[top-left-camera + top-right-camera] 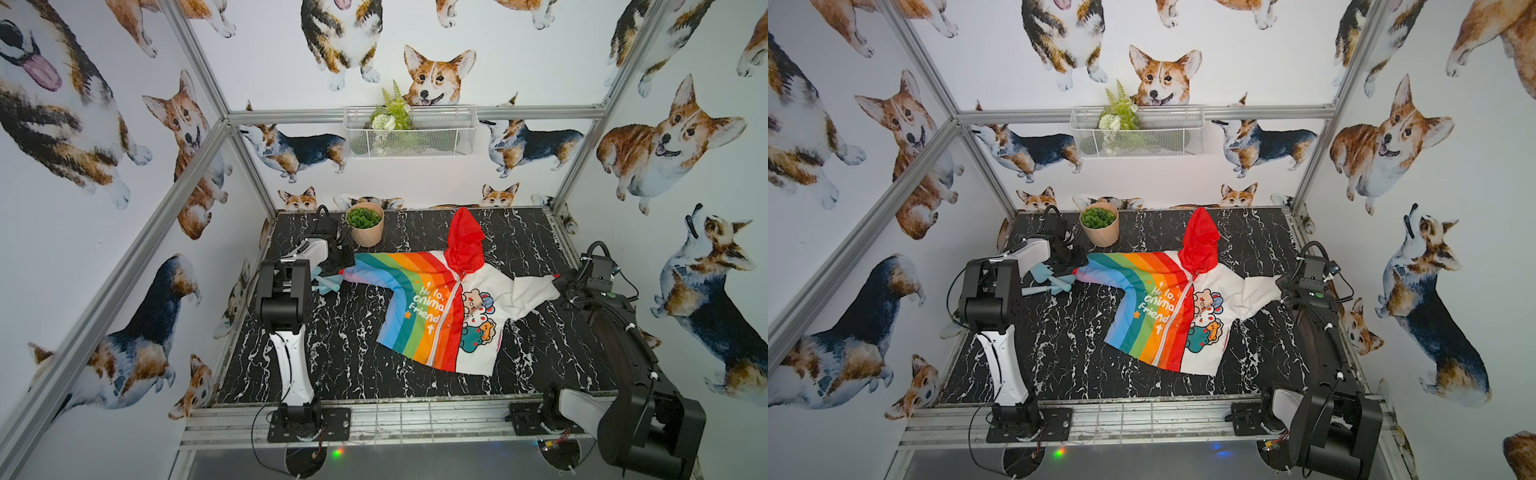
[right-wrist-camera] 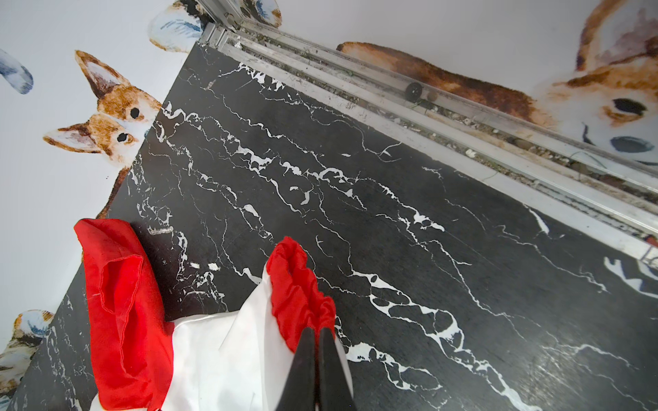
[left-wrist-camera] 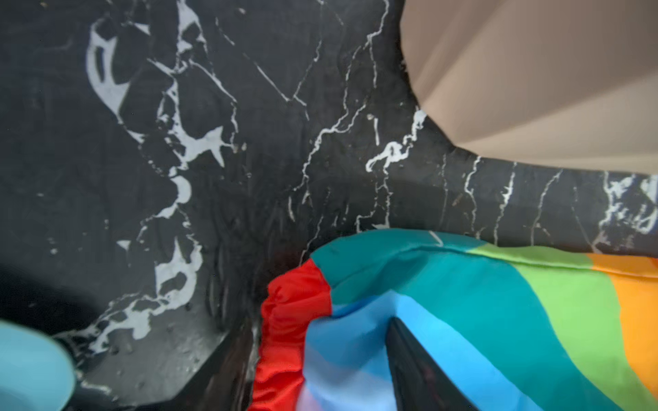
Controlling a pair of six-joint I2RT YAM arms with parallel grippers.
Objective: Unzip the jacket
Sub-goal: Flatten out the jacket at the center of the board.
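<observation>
We see the jacket (image 1: 436, 316) lying flat, front up, on the black marble desk (image 1: 332, 365), centre to right in both top views, with its sleeves spread out sideways. The red hood (image 1: 465, 241) points toward the back wall. The white zipper (image 1: 448, 316) runs between the rainbow half and the white animal half. It looks closed along its length, but the slider is too small to make out.

The rainbow sleeve (image 1: 374, 270) stretches to the left end effector (image 1: 344, 268). In the left wrist view its jaws stand partly apart with the rainbow-sleeve cuff (image 3: 288, 320) between them and one dark finger (image 3: 413, 359) against the blue fabric. We can't tell if that is a real grip.

The white sleeve (image 1: 532, 291) reaches to the right end effector (image 2: 317, 332), which is pinched tight on the white-sleeve cuff (image 2: 299, 291).

A tan plant pot (image 1: 366, 228) stands just behind the left end effector, near the rainbow sleeve. Light-blue items (image 1: 328, 284) lie beside that end effector; we can't identify them.
</observation>
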